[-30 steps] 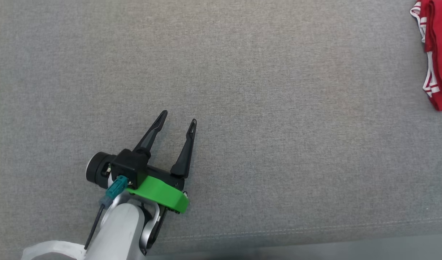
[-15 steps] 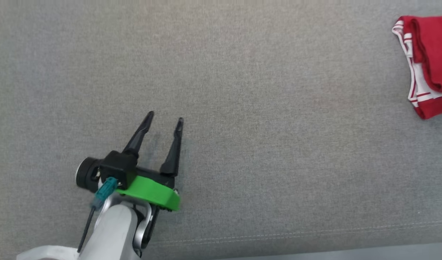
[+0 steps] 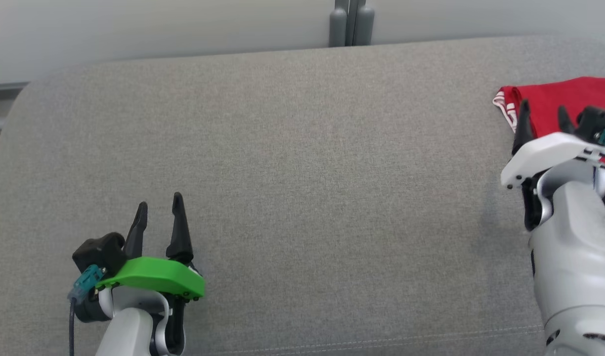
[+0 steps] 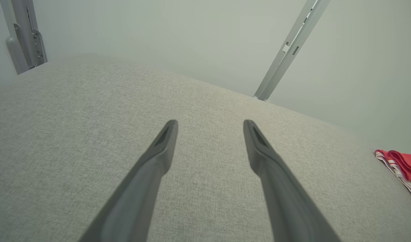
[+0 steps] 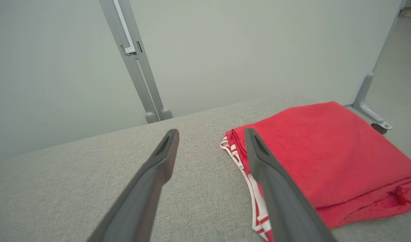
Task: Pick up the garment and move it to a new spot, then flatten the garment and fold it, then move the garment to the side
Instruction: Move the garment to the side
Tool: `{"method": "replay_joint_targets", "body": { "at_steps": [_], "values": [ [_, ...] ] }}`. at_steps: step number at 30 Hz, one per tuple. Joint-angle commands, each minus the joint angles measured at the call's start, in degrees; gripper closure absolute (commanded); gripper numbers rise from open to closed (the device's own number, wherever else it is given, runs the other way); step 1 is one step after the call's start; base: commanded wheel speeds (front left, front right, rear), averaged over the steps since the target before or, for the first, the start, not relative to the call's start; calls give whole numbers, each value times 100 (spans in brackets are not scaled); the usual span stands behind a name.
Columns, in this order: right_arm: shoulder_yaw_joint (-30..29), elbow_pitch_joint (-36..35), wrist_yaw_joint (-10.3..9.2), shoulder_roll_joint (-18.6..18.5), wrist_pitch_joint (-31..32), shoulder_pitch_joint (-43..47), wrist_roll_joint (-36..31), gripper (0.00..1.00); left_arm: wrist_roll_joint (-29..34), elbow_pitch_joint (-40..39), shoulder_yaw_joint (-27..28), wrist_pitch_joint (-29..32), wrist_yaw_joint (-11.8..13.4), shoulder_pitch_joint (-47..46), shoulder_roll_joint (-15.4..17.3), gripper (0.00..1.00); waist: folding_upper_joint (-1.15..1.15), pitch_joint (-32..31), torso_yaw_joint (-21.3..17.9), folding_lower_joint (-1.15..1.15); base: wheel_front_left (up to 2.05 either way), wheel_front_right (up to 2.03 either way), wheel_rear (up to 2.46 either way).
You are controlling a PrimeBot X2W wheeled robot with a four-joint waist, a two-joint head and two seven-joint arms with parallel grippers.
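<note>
Looks higher than a second ago, by a lift of the head camera and not by any shift of the things, and now takes in the far edge of the grey bench [image 3: 302, 148], the pale wall and a metal post [image 3: 349, 22] at top centre. Also brings in the right arm at the right edge. Finds the red garment [image 3: 569, 91] folded at the upper right of the head view, cut by the frame edge, close to the bench's far right corner in the right wrist view. Judged as nearly finished: folded and set aside, only the retreat left. Shows the right claw [image 3: 542, 107] released, fingers spread with nothing between them, one finger lying across the garment's left edge in its wrist view; cannot tell whether touching or just above. Shows the left claw [image 3: 160, 200] released too, at the lower left, well apart from the cloth, over bare fabric. Could go wrong on the way out: snagging the top layer or the white striped trim [image 5: 256, 198] with that finger, dragging the fold open. Could also nudge the stack toward the near corner and over the bench edge. Calls for lifting clear before pulling back.
</note>
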Motion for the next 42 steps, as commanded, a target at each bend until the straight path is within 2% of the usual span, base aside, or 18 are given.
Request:
{"method": "replay_joint_targets", "body": {
  "at_steps": [1,5,8,13,16,22,31,42],
  "values": [
    [349,12,-10,66,-118,384,377,0,-119,85,141,30,109,138,25,0,0,-568,42,0,0,0,0],
    [912,-157,-9,87,-207,772,916,0,-214,131,288,77,215,242,87,0,0,-776,92,0,0,0,0],
    [1731,-482,-6,108,-258,1214,1668,0,-229,147,375,129,324,337,166,0,0,-909,160,0,0,0,0],
    [2836,-1518,-6,103,-285,2332,2590,0,-36,153,315,131,389,630,421,0,0,-1183,338,0,0,0,0],
    [3099,-1948,-6,96,-272,2803,2726,0,132,113,202,135,392,819,561,0,0,-1289,409,0,0,0,0],
    [3100,-2647,-6,97,-60,3538,2671,0,384,-70,-1,-56,236,1303,823,0,0,-1422,532,0,0,0,0],
    [2889,-3053,-6,97,62,4195,2486,0,403,-273,-9,-223,144,1680,852,0,0,-1470,625,0,0,0,0],
    [2724,-3189,-6,99,165,4473,2346,0,423,-200,6,-271,208,1573,795,0,0,-1249,459,0,0,0,0]
  ]
}}
